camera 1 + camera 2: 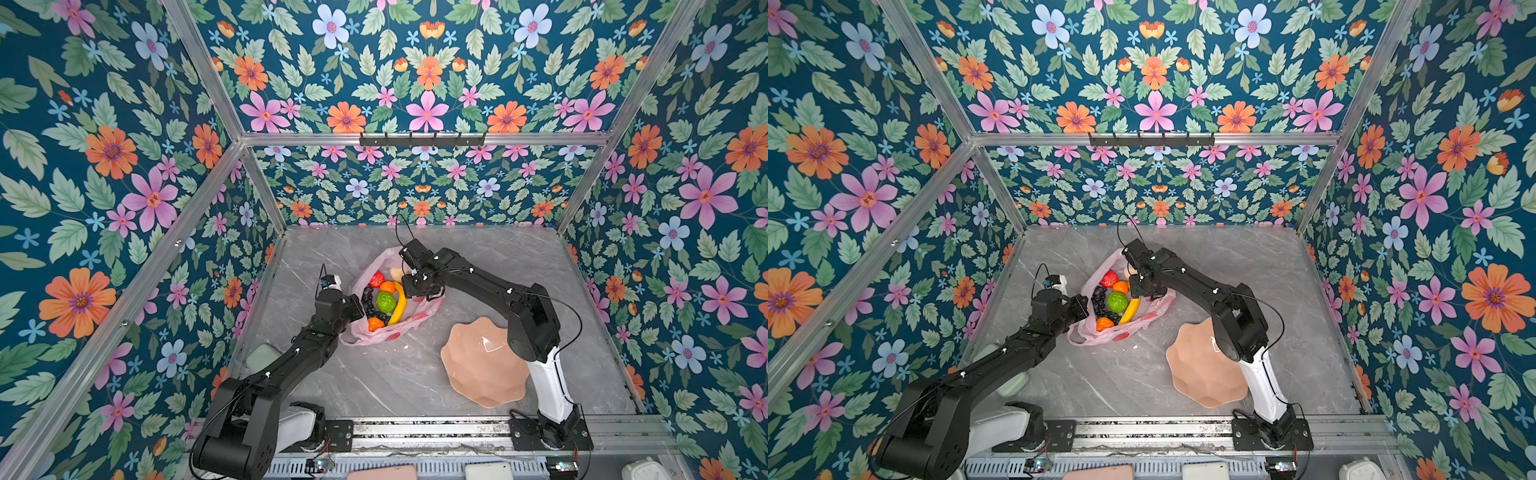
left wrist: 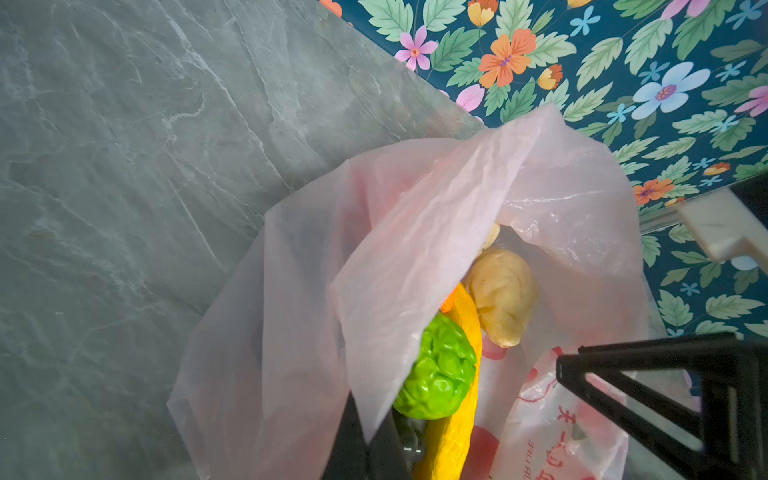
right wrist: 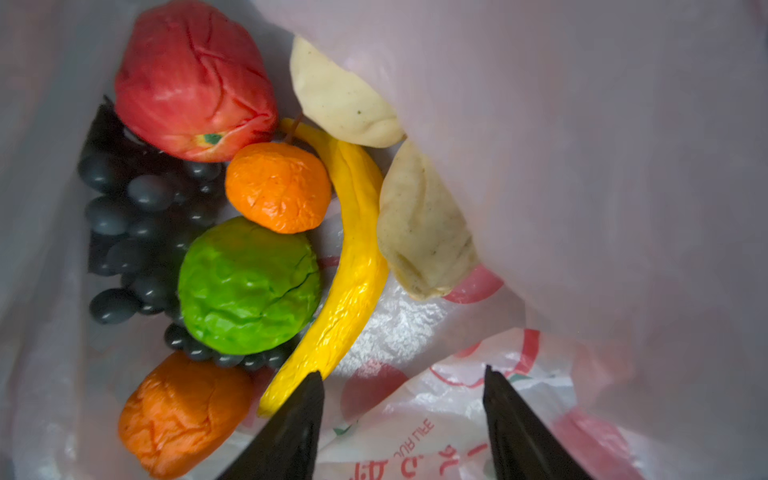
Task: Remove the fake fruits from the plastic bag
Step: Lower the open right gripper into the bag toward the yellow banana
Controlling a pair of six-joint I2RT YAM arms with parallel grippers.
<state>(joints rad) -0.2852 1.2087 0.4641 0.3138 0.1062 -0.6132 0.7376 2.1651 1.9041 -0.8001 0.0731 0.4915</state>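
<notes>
The pink plastic bag (image 1: 419, 309) lies open on the grey table in both top views, with the fake fruits inside. The right wrist view shows a red fruit (image 3: 191, 83), two oranges (image 3: 278, 187) (image 3: 183, 411), a green fruit (image 3: 249, 286), a banana (image 3: 353, 270), dark grapes (image 3: 133, 224) and two cream lumps (image 3: 345, 99) (image 3: 419, 224). My right gripper (image 3: 402, 371) is open inside the bag's mouth, over printed film. One of its fingers is beside the banana's end. My left gripper (image 2: 368, 444) is shut on the bag's left rim, holding the film up.
A peach scalloped plate (image 1: 478, 370) lies to the front right of the bag (image 1: 1156, 306), partly under the right arm. A pale green object (image 1: 262, 357) sits by the left wall under the left arm. The back wall stands close behind the bag.
</notes>
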